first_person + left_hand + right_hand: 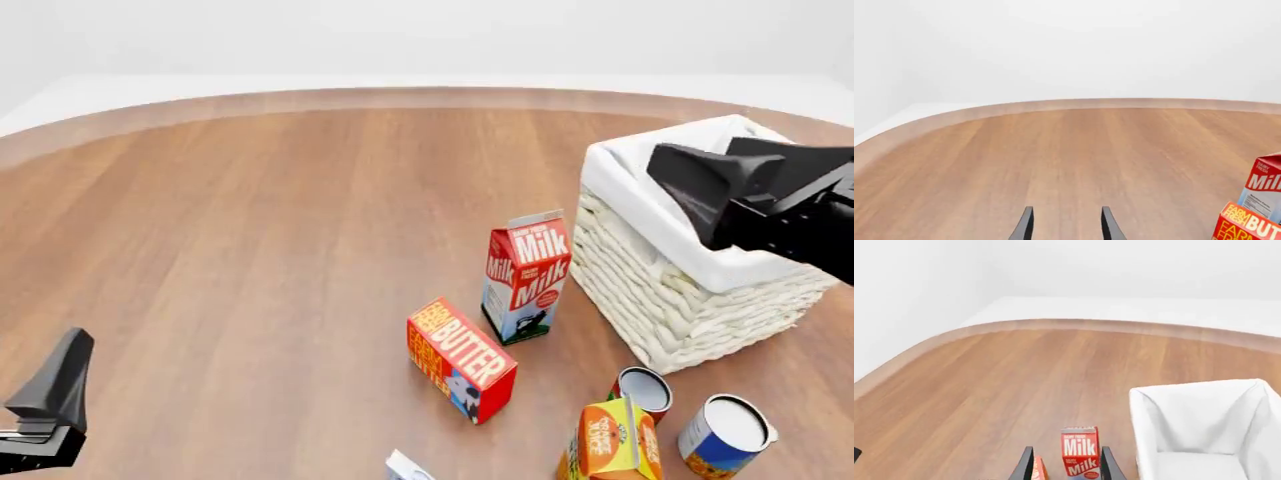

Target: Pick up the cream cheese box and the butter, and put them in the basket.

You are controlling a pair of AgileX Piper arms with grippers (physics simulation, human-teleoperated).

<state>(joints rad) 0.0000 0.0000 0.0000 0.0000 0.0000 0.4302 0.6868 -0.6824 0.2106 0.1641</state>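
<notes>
The butter (461, 360), a red box with orange side panels, lies on the wooden table in front of the milk carton (527, 275). Only a white, pale-blue corner of the cream cheese box (406, 468) shows at the front view's bottom edge. The white wicker basket (667, 300) stands at the right, and its cloth-lined inside (1201, 425) holds nothing that I can see. My right gripper (694, 180) hangs open above the basket, nothing held (1064, 449). My left gripper (51, 390) sits low at the near left, open and holding nothing (1067, 209), with the butter (1247, 225) off to its side.
An orange juice carton (611, 440) and two cans (645, 388) (725, 435) stand near the front, just before the basket. The milk carton (1079, 452) is upright close to the basket's left wall. The table's curved far edge (400, 98) runs across the back.
</notes>
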